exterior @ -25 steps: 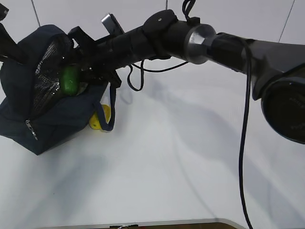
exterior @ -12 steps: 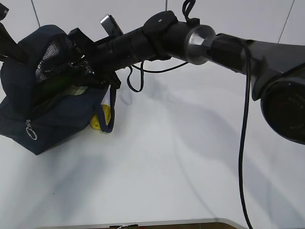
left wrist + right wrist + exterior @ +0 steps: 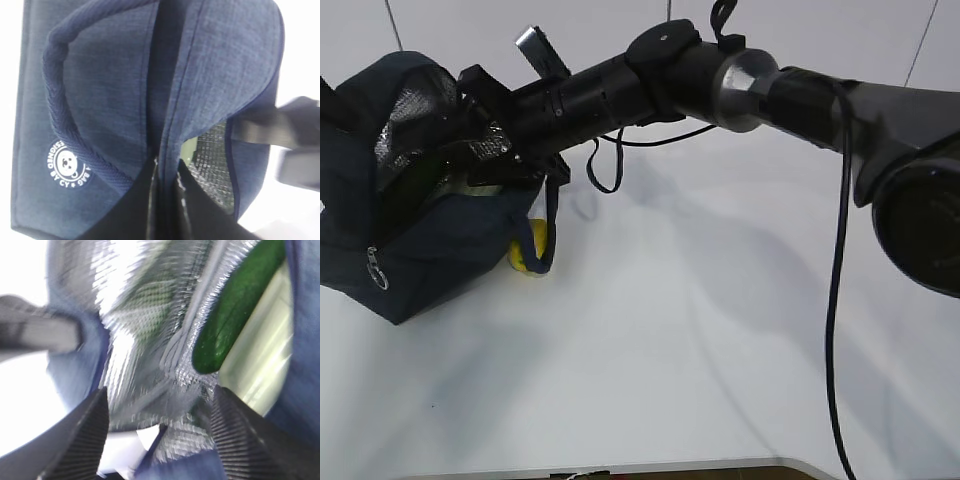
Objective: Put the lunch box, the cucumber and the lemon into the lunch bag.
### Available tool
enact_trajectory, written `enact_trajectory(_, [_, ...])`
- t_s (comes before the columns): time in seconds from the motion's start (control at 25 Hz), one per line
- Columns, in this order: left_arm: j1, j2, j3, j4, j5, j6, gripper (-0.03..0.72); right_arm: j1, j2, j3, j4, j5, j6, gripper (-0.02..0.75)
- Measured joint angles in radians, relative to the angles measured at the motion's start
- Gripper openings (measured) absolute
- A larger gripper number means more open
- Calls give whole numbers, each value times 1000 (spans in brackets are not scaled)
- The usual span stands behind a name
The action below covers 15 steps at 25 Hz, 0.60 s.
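The navy lunch bag [image 3: 430,250] stands at the left with its mesh-lined mouth open. My left gripper [image 3: 167,162] is shut on the fabric edge of the lunch bag [image 3: 110,90] and holds it up. My right gripper [image 3: 160,425] is open inside the mouth, with the cucumber just beyond its jaws. The dark green cucumber [image 3: 235,305] lies free inside the bag beside the pale green lunch box [image 3: 262,365]. The yellow lemon [image 3: 528,252] rests on the table outside the bag, behind a hanging handle [image 3: 548,225].
The right arm [image 3: 720,75] stretches across the upper view from the right, trailing a black cable [image 3: 835,300]. White table [image 3: 700,340] spreads in front of and to the right of the bag; its front edge [image 3: 620,468] runs along the bottom.
The right gripper held the cucumber at the bag's mouth a second ago. It has opened, and the cucumber now lies inside the bag. The bag's flap has shifted slightly.
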<state>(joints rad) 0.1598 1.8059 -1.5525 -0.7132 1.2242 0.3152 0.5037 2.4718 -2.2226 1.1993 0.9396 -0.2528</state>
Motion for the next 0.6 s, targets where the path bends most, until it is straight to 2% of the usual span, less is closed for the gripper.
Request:
enact_trajectory(0.2, [48, 0, 0, 0, 0, -6, 0, 0, -22, -18, -14, 29, -26, 513])
enact_trajectory(0.4, [66, 0, 0, 33, 0, -15, -1, -1, -31, -84, -68, 81, -30, 513])
enact_trajectory(0.6, [82, 0, 0, 88, 0, -41, -1, -1, -33, -167, -240, 149, 50, 513])
